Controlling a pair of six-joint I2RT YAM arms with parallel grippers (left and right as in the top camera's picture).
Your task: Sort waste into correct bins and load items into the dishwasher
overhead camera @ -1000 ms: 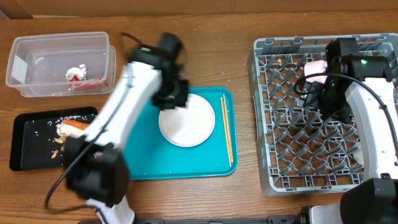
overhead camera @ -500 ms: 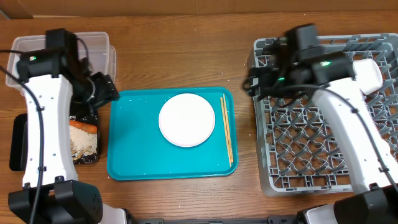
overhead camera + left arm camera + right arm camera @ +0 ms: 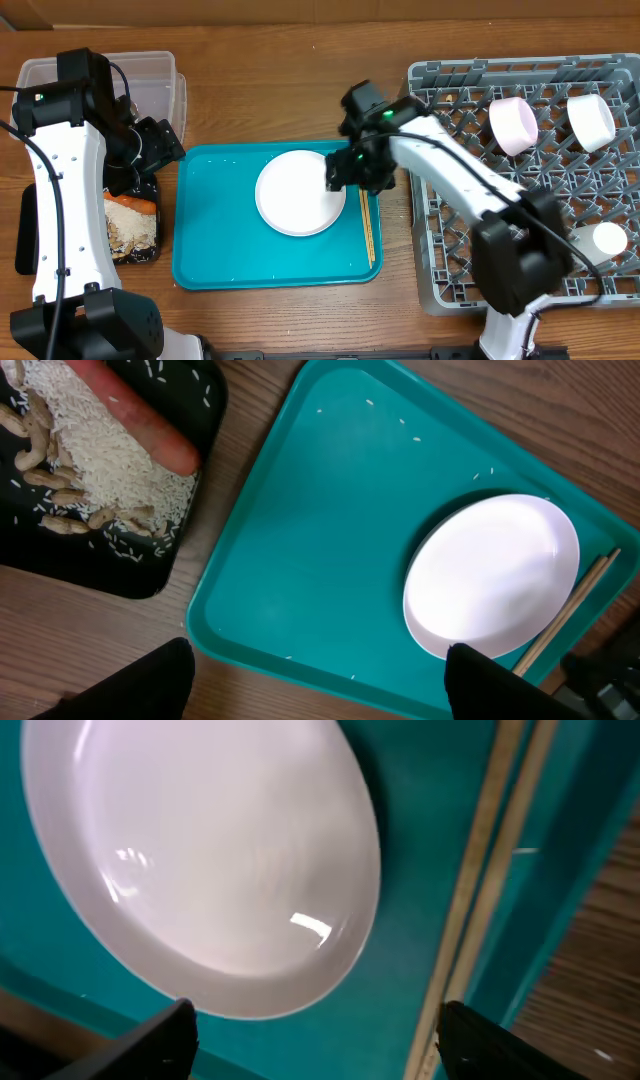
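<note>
We judge the plate (image 3: 300,192) stiff, slick — pinch its rim toward the teal tray's (image 3: 220,235) right edge; left gripper (image 3: 320,685), right gripper (image 3: 315,1045) gape empty.

From overhead we lose much of the clear tub (image 3: 160,75) behind the left arm (image 3: 60,200), so we cannot tell its contents; the same arm splits the black tray (image 3: 28,240) in two and covers some scraps (image 3: 125,232); the right gripper (image 3: 345,178) hides the right rim of the plate (image 3: 290,195) and the upper ends of the chopsticks (image 3: 367,235); the rack (image 3: 440,290) runs off the right edge; in the left wrist view the top edge cuts the carrot (image 3: 140,420), and of the left gripper (image 3: 320,695) we see only two dark fingertips (image 3: 150,682); in the right wrist view plate and chopsticks are soft and cropped at the borders.
</note>
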